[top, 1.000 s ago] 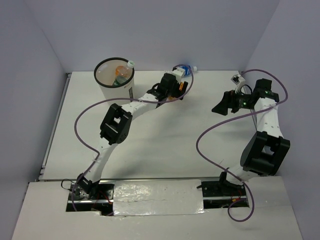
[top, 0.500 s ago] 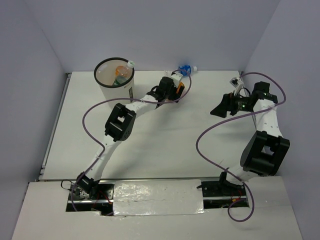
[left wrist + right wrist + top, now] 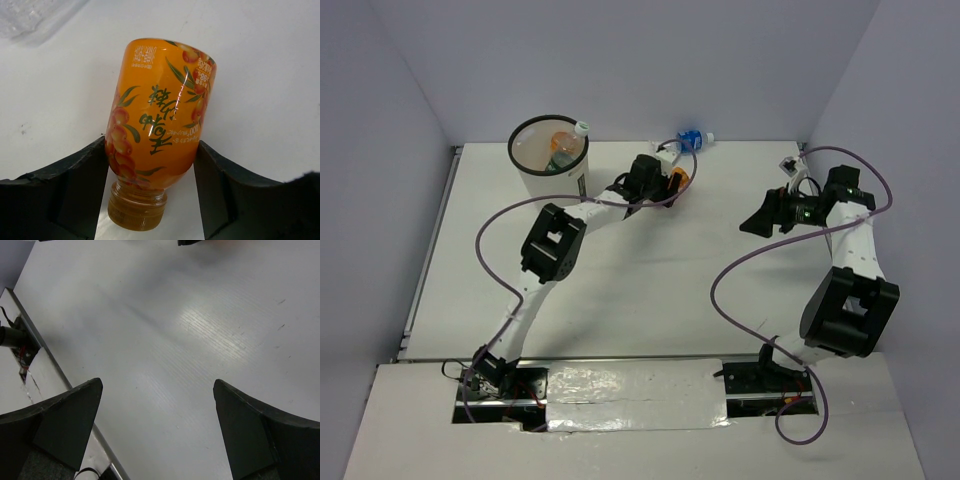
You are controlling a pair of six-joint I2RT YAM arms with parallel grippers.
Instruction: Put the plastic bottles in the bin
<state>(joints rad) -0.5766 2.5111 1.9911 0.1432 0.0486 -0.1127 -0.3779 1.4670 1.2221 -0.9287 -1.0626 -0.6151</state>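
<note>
My left gripper (image 3: 672,186) is shut on an orange-liquid bottle (image 3: 681,178) at the back middle of the table, right of the bin (image 3: 525,172). In the left wrist view both fingers press the sides of this bottle (image 3: 159,115), with its cap toward the camera. The white bin with a black rim holds another orange bottle (image 3: 560,143), and a clear bottle with a white cap (image 3: 581,129) sticks out over its rim. A clear bottle with a blue label (image 3: 691,138) lies by the back edge. My right gripper (image 3: 753,221) is open and empty over bare table (image 3: 157,390).
Purple cables loop from both arms over the table (image 3: 650,290). The enclosure walls stand close behind the bin and the blue-label bottle. Crinkled clear plastic (image 3: 30,15) shows at the top left of the left wrist view.
My left gripper has shifted a little to the left, toward the bin, with the orange bottle in it. The blue-label bottle now shows more fully. The right arm has barely moved.
</note>
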